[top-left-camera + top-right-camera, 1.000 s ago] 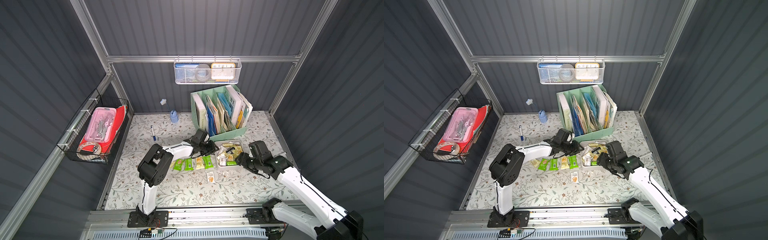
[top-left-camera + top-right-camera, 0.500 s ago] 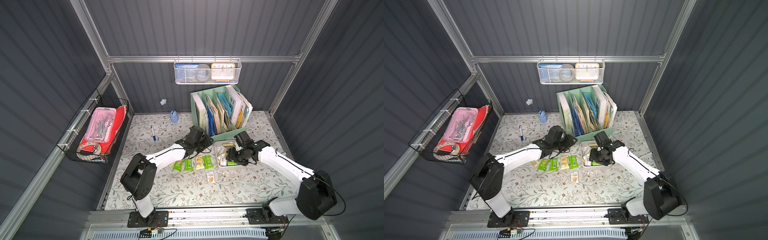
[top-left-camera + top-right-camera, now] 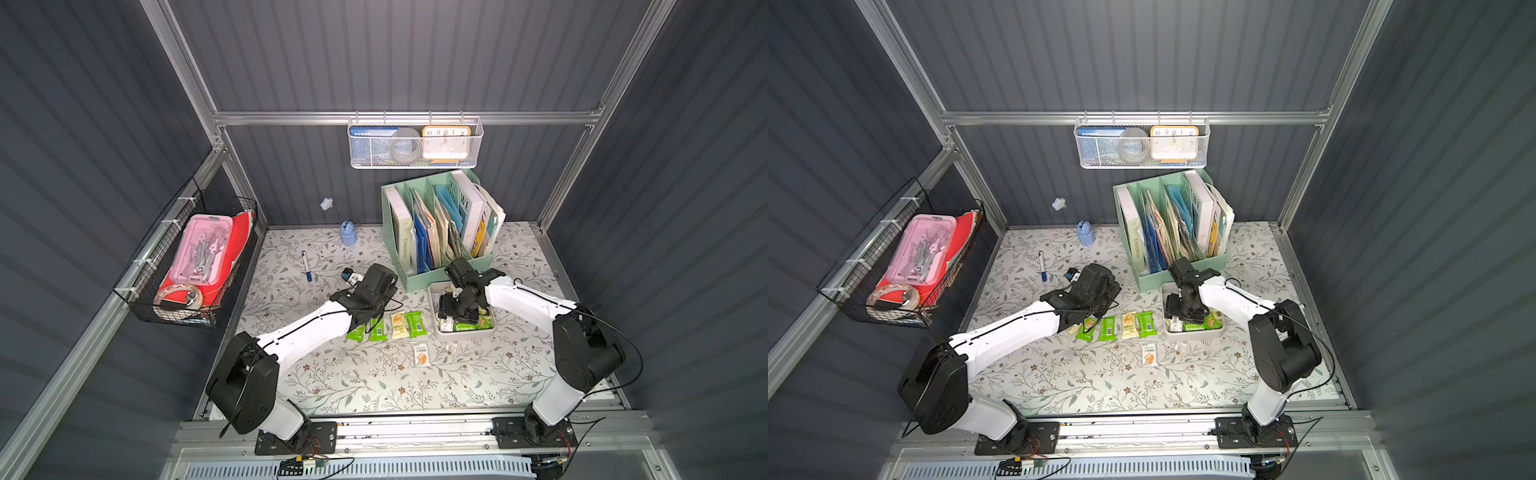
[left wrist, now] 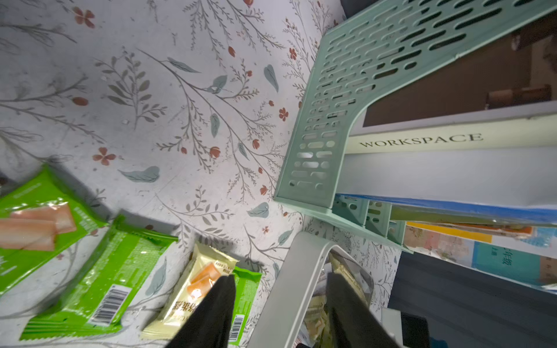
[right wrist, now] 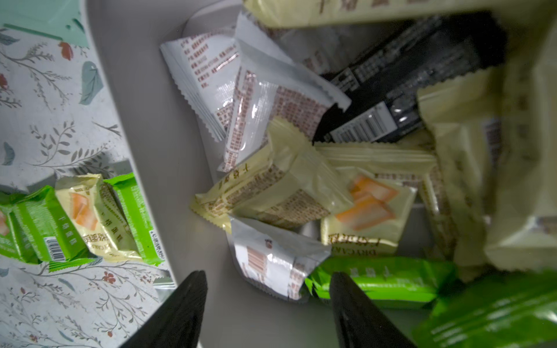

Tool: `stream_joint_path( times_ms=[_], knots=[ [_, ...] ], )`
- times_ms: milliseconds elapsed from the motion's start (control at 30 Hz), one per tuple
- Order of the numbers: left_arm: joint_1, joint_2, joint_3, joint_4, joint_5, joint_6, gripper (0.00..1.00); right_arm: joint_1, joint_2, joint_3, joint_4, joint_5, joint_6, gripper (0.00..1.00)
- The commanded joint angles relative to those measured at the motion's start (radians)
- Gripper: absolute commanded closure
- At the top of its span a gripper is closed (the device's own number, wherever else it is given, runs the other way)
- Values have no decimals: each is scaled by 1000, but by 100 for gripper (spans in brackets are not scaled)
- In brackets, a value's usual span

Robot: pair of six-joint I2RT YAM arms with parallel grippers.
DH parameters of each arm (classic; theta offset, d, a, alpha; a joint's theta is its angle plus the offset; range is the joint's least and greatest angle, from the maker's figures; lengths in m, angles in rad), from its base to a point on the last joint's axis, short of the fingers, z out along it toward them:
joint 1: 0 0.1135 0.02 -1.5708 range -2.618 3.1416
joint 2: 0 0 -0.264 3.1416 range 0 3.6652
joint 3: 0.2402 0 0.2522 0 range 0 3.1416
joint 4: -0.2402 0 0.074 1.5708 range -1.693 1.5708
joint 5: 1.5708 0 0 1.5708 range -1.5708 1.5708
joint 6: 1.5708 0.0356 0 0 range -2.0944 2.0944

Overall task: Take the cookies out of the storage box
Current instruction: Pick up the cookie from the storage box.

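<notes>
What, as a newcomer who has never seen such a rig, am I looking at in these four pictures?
Two white robot arms, each ending in a gripper, work at a flowered table. Two pictures look down from overhead; two come from wrist cameras. On the table: a green organiser, a pen, some cookies, and a grey box holding more. The right gripper hangs open over the box; the left gripper is open above the table beside it. Neither holds anything.

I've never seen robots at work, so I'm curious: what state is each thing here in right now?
storage box: upright, open-topped, partly full.
cookies: a few flat on the table, most in the box.
left tool: open, empty.
right tool: open, empty, over the box.
</notes>
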Motion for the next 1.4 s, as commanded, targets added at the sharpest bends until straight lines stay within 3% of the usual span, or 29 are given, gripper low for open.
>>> stream_joint_path(
  times_ms=[0, 333, 533, 733, 1033, 1367],
  knots=[
    [0, -46, -5, -98, -81, -57, 46, 7, 29, 19, -51, 58, 3, 30],
    [1, -111, -68, -145, -141, -127, 46, 54, 150, 126, -123, 107, 6, 33],
    [1, -128, -73, -161, -157, -133, 46, 60, 189, 161, -171, 154, 13, 41],
    [2, -131, -77, -164, -162, -136, 46, 60, 161, 166, -194, 203, 15, 48],
    [2, -134, -78, -167, -167, -142, 46, 60, 100, 146, -161, 180, 21, 63],
    [4, -142, -85, -171, -176, -148, 46, 57, 38, 151, -169, 205, 24, 66]
  ],
)
